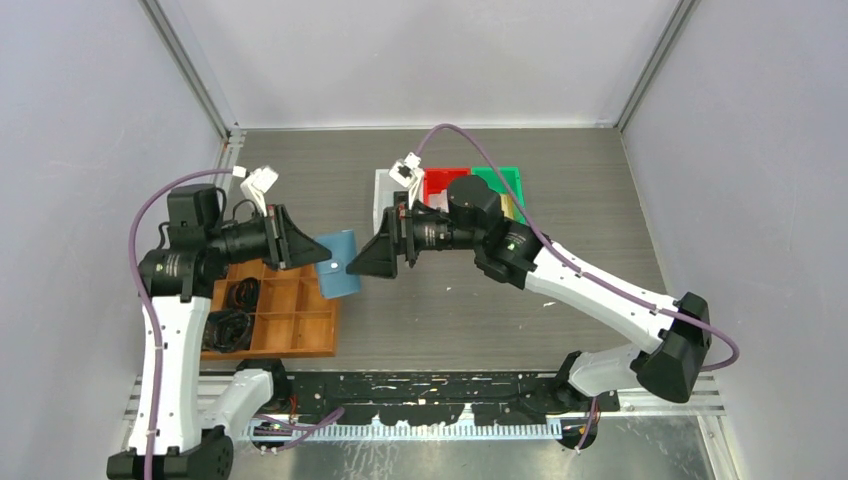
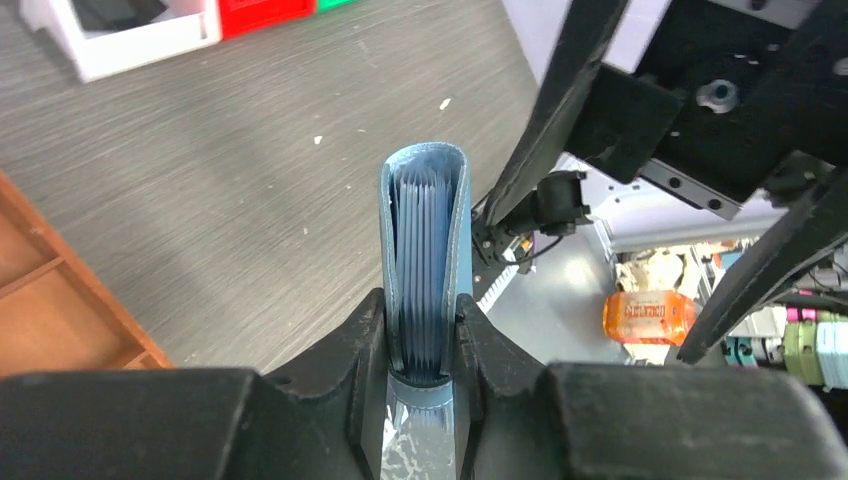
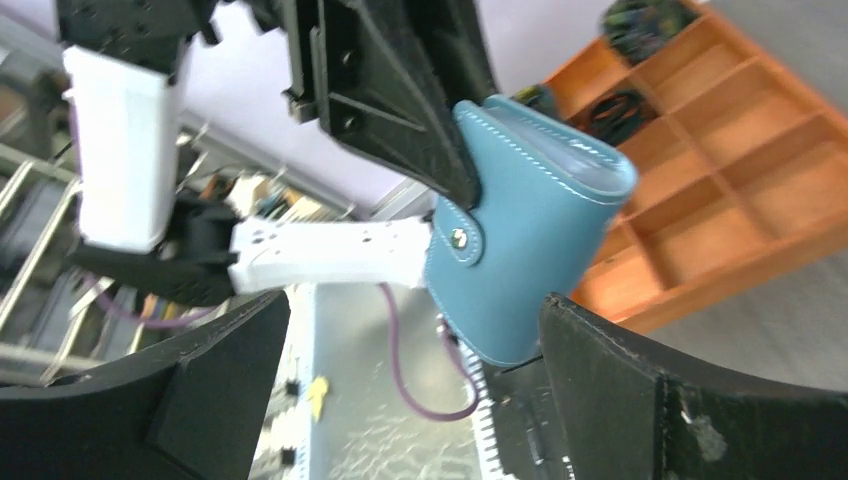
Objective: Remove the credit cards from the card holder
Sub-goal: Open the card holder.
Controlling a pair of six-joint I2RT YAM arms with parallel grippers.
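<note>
The teal-blue card holder (image 1: 338,264) hangs above the table between the two arms. My left gripper (image 1: 318,250) is shut on it, the fingers pressing both covers near one end (image 2: 425,320). In the left wrist view the card holder (image 2: 425,240) stands edge-on, with several thin blue leaves between its covers; I cannot tell credit cards from sleeves. Its snap tab (image 3: 458,238) lies against the cover. My right gripper (image 1: 356,268) is open just to the right of it. In the right wrist view the card holder (image 3: 530,250) sits ahead of the open right gripper (image 3: 415,310), near the right finger.
A brown wooden compartment tray (image 1: 285,320) holding black cables lies under the left arm. White, red and green bins (image 1: 445,180) stand at the back behind the right arm. An orange packet (image 2: 648,316) lies beyond the table's near edge.
</note>
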